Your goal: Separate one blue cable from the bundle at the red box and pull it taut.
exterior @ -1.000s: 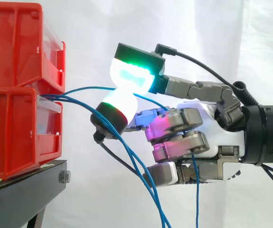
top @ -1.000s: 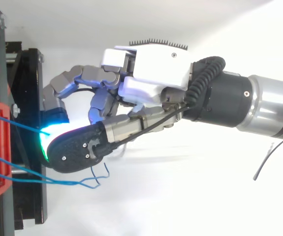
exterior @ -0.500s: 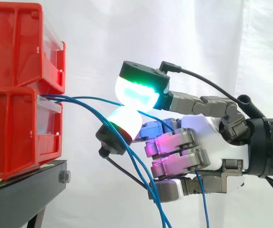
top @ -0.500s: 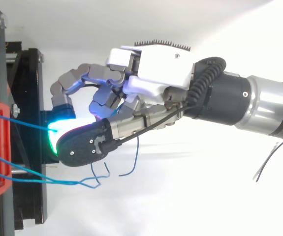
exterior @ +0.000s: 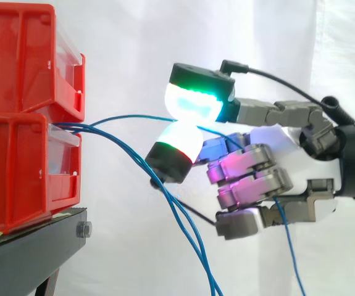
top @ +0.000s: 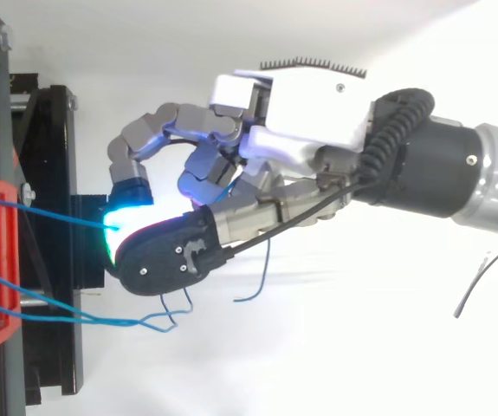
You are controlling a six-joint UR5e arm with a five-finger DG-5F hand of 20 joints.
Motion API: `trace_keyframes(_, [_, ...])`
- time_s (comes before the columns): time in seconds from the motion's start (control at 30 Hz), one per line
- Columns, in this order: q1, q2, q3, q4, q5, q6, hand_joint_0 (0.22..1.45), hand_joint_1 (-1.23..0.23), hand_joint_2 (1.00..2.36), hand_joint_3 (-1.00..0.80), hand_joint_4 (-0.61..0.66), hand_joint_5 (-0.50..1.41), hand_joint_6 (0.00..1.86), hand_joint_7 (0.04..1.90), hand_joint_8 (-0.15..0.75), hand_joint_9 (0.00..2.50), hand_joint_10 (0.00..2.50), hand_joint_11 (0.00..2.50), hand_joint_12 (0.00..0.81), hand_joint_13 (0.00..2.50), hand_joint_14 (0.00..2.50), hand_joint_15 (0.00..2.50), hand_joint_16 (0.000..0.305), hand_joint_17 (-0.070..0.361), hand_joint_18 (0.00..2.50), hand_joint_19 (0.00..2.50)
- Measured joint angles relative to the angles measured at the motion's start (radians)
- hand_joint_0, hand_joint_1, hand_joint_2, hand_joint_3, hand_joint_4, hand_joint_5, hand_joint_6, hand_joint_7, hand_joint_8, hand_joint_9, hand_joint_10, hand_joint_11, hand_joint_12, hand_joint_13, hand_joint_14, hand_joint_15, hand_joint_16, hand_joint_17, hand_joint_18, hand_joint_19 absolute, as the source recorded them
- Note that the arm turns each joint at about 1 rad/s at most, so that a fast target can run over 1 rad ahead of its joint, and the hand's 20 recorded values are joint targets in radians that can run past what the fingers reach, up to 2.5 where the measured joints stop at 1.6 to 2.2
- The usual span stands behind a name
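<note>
We've got the robot hand (top: 309, 95) pinching one cable (exterior: 134, 115) betw. its pads (exterior: 192, 102), apart from the bundle (top: 101, 321) sagging below, so pulling away from the box (exterior: 16, 172) tightens it alone.

Bright, diffuse light. White curtain (exterior: 121, 37) behind the hand (exterior: 276, 132) near washout. Top view: hard white glare below the hand, one faint soft shadow streak in it. Pads (exterior: 192, 105) glow green-white; magenta spill on fingers (exterior: 245, 169).
</note>
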Motion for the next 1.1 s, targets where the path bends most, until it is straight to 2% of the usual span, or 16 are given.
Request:
trace_keyframes(0.17, [0.007,0.056,-0.045,-0.053,0.016,-0.010,0.65,-0.77,1.03,-0.04,0.02,-0.14,0.91,1.23,0.288,1.11,2.23,1.71,0.348,1.15,2.15,1.44,0.039,0.088,1.12,1.22])
trace_keyframes(0.23, [0.012,0.080,-0.076,-0.059,0.041,-0.010,0.65,-0.78,1.03,-0.02,0.02,-0.14,0.91,1.27,0.289,1.11,2.24,1.71,0.348,1.15,2.15,1.44,0.039,0.089,1.12,1.23])
trace_keyframes(0.33, [0.022,0.108,-0.120,-0.063,0.095,-0.008,0.68,-0.82,1.03,0.06,-0.02,-0.14,0.92,1.39,0.288,1.09,2.28,1.69,0.350,1.15,2.12,1.46,0.040,0.090,1.11,1.23])
trace_keyframes(0.37, [0.025,0.113,-0.130,-0.064,0.113,-0.007,0.68,-0.82,1.03,0.05,-0.03,-0.14,0.93,1.37,0.289,1.09,2.28,1.70,0.355,1.15,2.10,1.47,0.041,0.091,1.11,1.23])
trace_keyframes(0.47, [0.032,0.119,-0.142,-0.062,0.138,-0.010,0.69,-0.83,1.03,0.03,-0.03,-0.14,0.94,1.31,0.289,1.05,2.30,1.68,0.353,1.14,2.03,1.49,0.041,0.092,1.08,1.23])
trace_keyframes(0.7, [0.036,0.120,-0.146,-0.052,0.150,-0.014,0.68,-0.83,1.03,0.04,-0.02,-0.15,0.94,1.34,0.291,1.03,2.36,1.64,0.345,1.14,2.01,1.46,0.041,0.092,1.08,1.23])
trace_keyframes(1.1, [0.036,0.121,-0.147,-0.052,0.152,-0.015,0.68,-0.82,1.03,0.05,-0.03,-0.14,0.94,1.32,0.293,1.02,2.44,1.61,0.346,1.15,2.01,1.46,0.041,0.091,1.11,1.25])
